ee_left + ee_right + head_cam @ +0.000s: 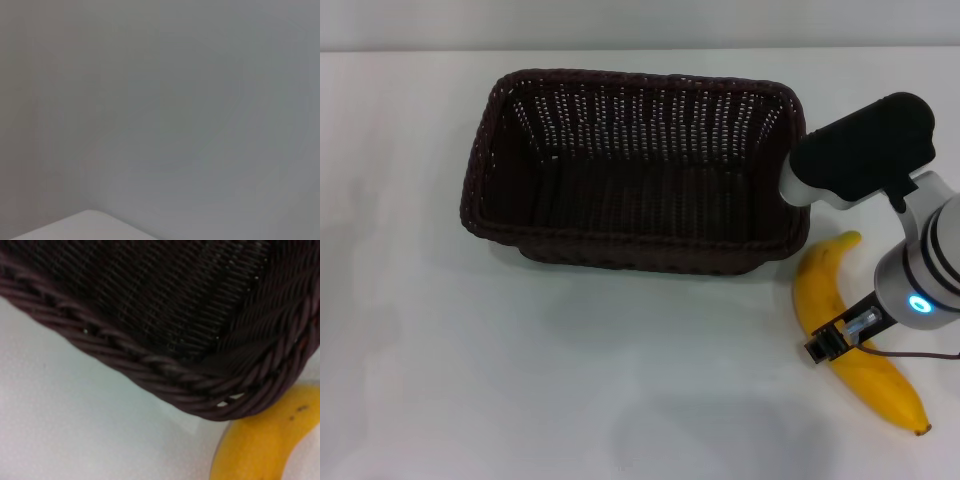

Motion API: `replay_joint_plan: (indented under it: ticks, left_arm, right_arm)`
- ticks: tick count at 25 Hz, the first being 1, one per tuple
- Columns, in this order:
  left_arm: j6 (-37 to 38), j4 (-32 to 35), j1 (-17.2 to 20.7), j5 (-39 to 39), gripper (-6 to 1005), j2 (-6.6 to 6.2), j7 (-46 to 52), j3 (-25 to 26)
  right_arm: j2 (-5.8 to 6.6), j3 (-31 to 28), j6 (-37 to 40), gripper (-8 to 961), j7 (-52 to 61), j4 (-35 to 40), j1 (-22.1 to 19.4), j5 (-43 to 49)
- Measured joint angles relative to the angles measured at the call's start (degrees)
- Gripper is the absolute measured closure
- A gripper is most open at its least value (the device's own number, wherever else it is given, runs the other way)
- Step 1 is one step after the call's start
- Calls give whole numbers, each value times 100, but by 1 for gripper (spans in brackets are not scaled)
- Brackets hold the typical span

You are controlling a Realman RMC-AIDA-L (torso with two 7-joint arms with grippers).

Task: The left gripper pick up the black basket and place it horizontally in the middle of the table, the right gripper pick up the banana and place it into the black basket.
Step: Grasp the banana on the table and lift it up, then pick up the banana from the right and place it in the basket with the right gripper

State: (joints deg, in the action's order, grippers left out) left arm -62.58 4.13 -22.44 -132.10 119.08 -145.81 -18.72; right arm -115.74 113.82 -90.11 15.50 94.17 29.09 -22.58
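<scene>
White table (470,380) fills the head view, its far edge just visible along the top. On it sits the black basket (635,170), long side running left to right, roughly central, nothing showing inside; the open weave lets light through the far wall. The right arm reaches in from the right, and its dark upper housing covers the basket's right-hand corner. Just beside that end lies the banana (855,350), curved, greenish stem tip toward the basket, dark end nearest the robot. The right gripper (828,343) sits low over the banana's middle, touching or almost touching it; whether the small fingers are spread or pinching, I cannot tell, as they merge into one dark block. The right wrist view catches a braided basket corner (200,385) with the banana (260,445) poking out beside it, cut off at the frame edge. The left gripper is out of sight; its wrist camera shows grey blur and a pale corner.
</scene>
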Motion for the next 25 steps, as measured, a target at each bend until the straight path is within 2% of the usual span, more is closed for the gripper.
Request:
replay_joint_plan:
  ticks: [1,7,13,17,21,25]
  left_arm:
    - [0,0,5,0,221,0,0,0]
    - [-7,1,41,-1,222,0,0,0]
    - [-47,0,62,-1,222,11,1,0]
    - [-56,0,65,0,222,17,15,0]
    - [-129,-26,81,0,223,18,189,0]
    - [-224,-51,95,0,223,23,280,0]
  right_arm:
    - [-1,14,-1,300,-9,0,2,9]
    - [35,-79,-17,468,-173,-5,-26,110]
    - [37,-648,-162,468,-586,226,-93,721]
    - [42,-1281,-158,468,-1017,285,-58,1409]
    - [41,-1870,515,468,-1513,529,-29,1573]
    - [35,-2234,1551,469,-2278,824,-13,677]
